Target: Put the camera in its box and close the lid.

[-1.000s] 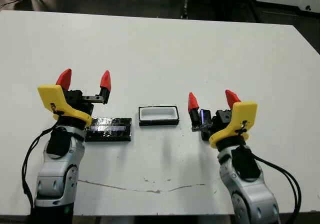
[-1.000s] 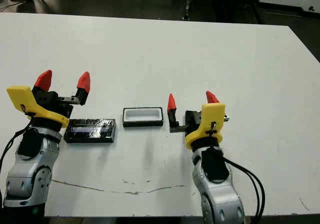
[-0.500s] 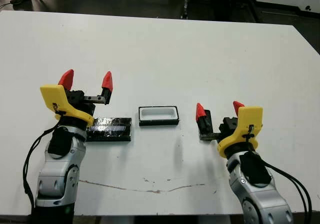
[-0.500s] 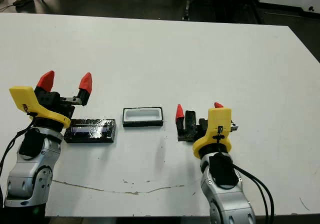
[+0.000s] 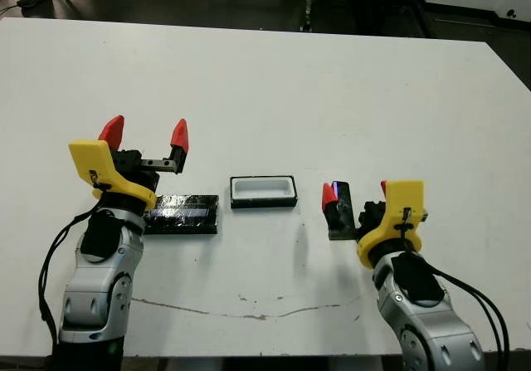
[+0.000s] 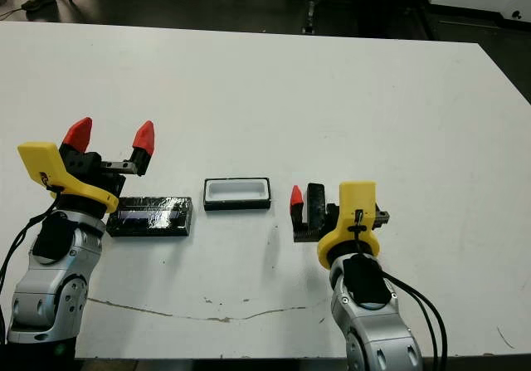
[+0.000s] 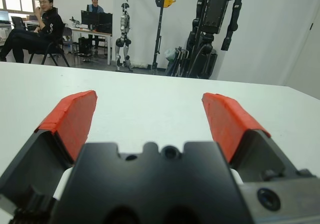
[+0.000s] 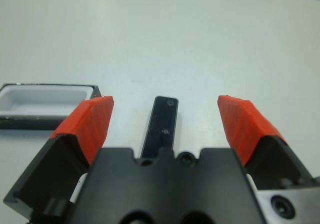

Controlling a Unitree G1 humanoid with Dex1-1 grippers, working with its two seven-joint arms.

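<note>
Camera point(image 8: 163, 123): slim black bar flat on the white table point(image 5: 274, 80), on the right side, lengthwise near to far; lies in the gap between the right gripper's two fingers, closer to the left one, touching neither so far as can be seen.
Right gripper point(image 8: 167, 123): low over the table just right of the box, jaws spread wide, one red tip on each side of the camera; nothing gripped.
Box point(image 5: 263, 192): shallow tray, black walls, white lining, open and holding nothing, at the table's middle; just left of the camera, apart from it.
Lid point(image 5: 182, 214): glossy black slab with a pale stripe, flat on the table left of the box, a small gap between them.
Left gripper point(image 5: 148, 134): raised above the lid's left end, jaws wide apart, red tips pointing up and away, holding nothing.
</note>
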